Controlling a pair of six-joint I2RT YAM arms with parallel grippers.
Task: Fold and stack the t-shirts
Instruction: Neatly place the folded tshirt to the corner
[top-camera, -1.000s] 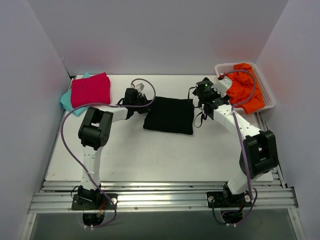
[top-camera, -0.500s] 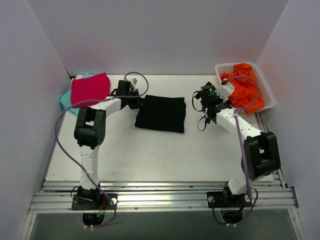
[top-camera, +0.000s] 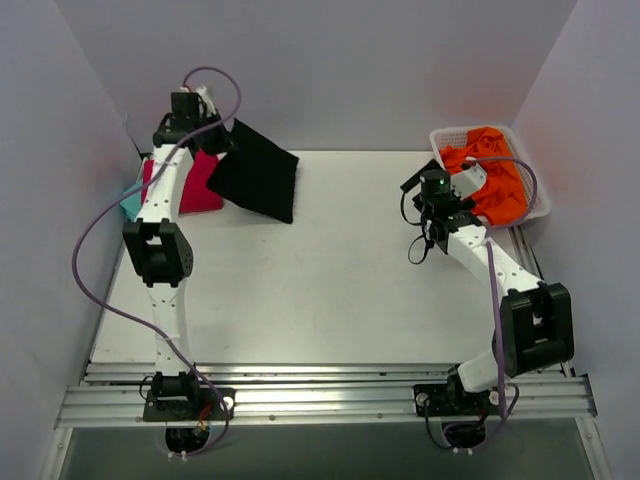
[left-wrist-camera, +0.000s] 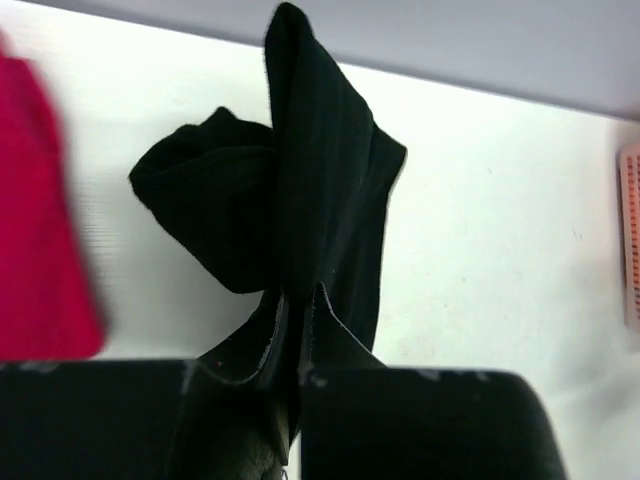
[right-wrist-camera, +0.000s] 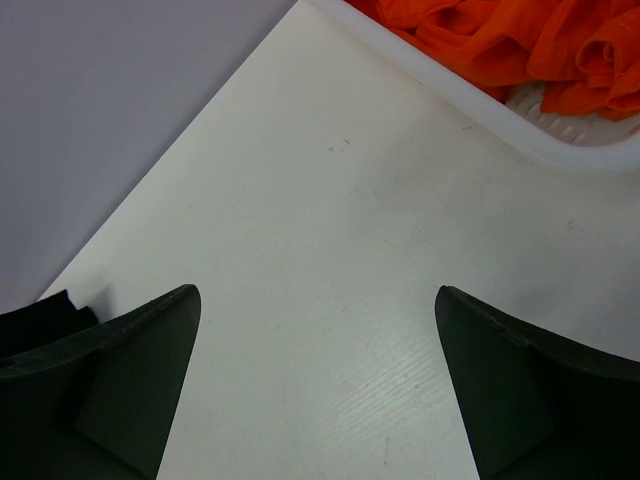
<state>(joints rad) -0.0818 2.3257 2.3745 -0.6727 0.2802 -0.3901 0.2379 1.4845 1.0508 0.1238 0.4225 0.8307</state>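
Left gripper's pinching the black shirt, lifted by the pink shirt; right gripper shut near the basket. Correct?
One error: the right gripper is open, not shut. The right wrist view shows its fingers spread wide beside the basket. The left gripper does pinch the black shirt by the pink shirt.

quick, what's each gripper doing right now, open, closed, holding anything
Left gripper: closed on the black t-shirt.
Right gripper: open, holding nothing.
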